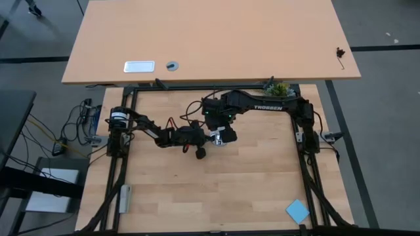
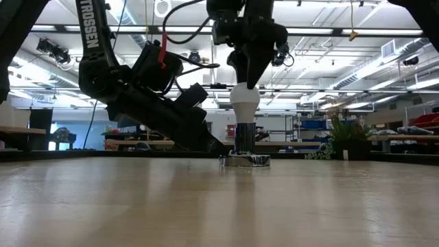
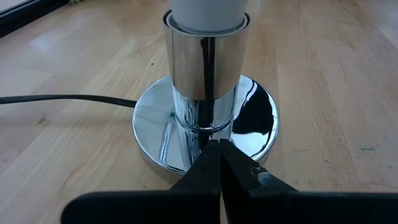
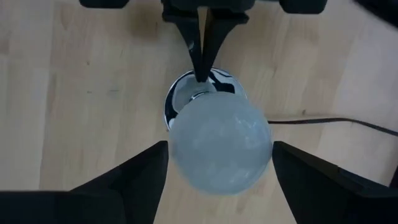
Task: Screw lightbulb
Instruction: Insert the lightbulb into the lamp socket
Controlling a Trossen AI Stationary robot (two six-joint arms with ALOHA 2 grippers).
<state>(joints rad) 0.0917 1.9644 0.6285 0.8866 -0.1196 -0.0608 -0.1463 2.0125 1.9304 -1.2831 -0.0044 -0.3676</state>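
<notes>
The white lightbulb stands upright with its narrow end in the shiny silver socket, whose round base rests on the wooden table. My right gripper comes down from above with a finger on each side of the bulb. My left gripper reaches in low from the table's left, shut, with its tips on the base plate. In the high view both grippers meet mid-table, the left and the right. My left gripper presses its shut fingertips on the top of the socket's round base plate, just in front of the upright tube. It slants down from the table's left. The base lies flat on the table. My right gripper pinches the bulb's round upper part between its two fingers, which meet its outline on two opposite sides. The fingers point down from above. The bulb stands upright in the socket.
A black cord runs from the socket across the table. A blue square lies near the front right corner, a small plant stands at the far edge, and a silver piece lies at the left front. Black frame rails border the table.
</notes>
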